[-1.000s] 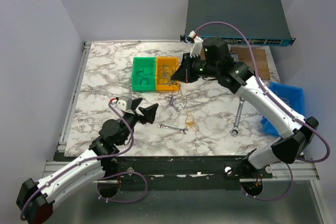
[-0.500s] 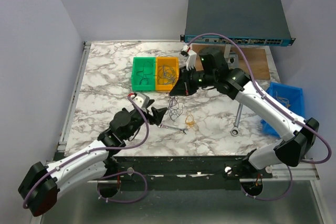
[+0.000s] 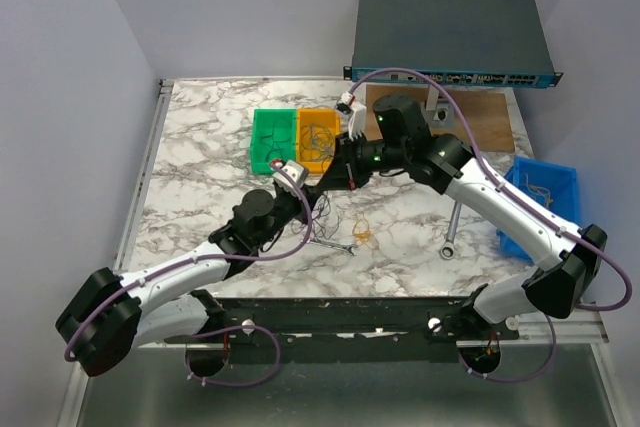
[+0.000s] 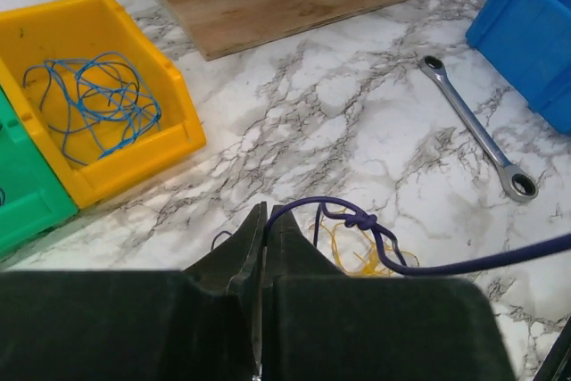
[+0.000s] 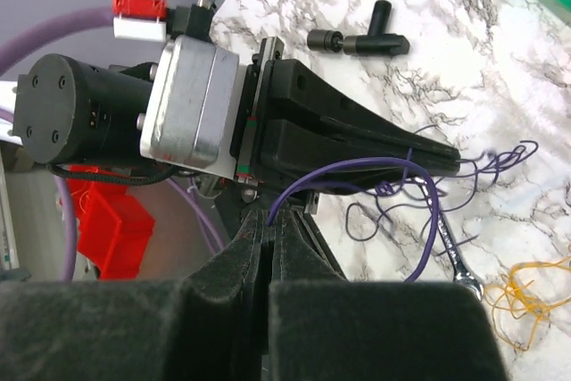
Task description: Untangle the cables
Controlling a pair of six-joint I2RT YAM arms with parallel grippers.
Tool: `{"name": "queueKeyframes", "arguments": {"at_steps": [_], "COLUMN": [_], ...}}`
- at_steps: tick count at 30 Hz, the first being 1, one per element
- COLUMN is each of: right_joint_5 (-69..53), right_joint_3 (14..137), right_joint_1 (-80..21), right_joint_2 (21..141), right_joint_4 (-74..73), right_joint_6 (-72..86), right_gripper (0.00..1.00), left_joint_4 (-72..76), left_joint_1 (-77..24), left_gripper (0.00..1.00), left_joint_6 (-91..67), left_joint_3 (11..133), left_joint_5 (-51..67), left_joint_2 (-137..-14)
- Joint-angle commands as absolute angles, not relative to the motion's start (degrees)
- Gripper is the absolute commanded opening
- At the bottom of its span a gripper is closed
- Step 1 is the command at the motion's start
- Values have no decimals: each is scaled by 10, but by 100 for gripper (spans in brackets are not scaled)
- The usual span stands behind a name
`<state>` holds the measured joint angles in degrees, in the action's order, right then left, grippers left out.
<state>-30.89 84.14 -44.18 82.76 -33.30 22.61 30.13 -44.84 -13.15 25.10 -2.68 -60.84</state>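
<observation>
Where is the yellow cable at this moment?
In the top view, the yellow cable lies just right of the small wrench and left of the long wrench.

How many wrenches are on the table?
2. A small wrench lies front-centre beside the yellow cable; a longer wrench lies farther right, near the blue bin. Others may be hidden.

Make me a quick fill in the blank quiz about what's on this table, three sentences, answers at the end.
1. The wire in the yellow bin is ____.
2. The left tool and right tool are both shut on the ____ cable.
3. Beside the blue bin lies a long ____.
Answers: blue; purple; wrench.
</observation>
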Motion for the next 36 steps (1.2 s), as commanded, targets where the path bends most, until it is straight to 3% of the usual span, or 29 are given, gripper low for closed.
{"name": "queueKeyframes", "arguments": {"at_steps": [1, 7, 13, 19, 21, 22, 24, 25, 27, 31, 36], "right_joint_5": [-257, 108, 480, 619, 577, 506, 323, 247, 130, -16, -200], "right_joint_3": [831, 780, 702, 656, 635, 622, 595, 587, 577, 547, 494], "right_joint_1": [-445, -445, -442, -438, -438, -438, -438, -438, -437, -437, -438], "right_joint_2": [803, 742, 652, 570, 550, 542, 544, 551, 578, 625, 659], "right_joint_4": [-326, -358, -374, -359, -314, -285, -237, -222, -205, -152, -27], "right_joint_6": [236, 272, 344, 368, 319, 283, 208, 179, 156, 128, 120], "right_gripper": [1, 1, 1, 1, 1, 11, 51, 65, 78, 80, 75], "left_joint_4": [302, 235, 97, 66, 80, 103, 165, 193, 215, 171, 148], "left_joint_1": [-447, -426, -308, -263, -259, -258, -258, -259, -259, -262, -265], "left_gripper": [0, 0, 0, 0, 0, 0, 0, 0, 0, 0, 0], "left_joint_6": [-135, -186, -308, -348, -341, -329, -304, -294, -283, -292, -331], "left_joint_3": [271, 252, 260, 245, 241, 235, 219, 213, 215, 248, 277], "left_joint_5": [-26, -204, -237, -235, -213, -182, -104, -70, -3, 65, 145], "left_joint_2": [-608, -558, -539, -519, -519, -516, -508, -504, -500, -497, -502]}}
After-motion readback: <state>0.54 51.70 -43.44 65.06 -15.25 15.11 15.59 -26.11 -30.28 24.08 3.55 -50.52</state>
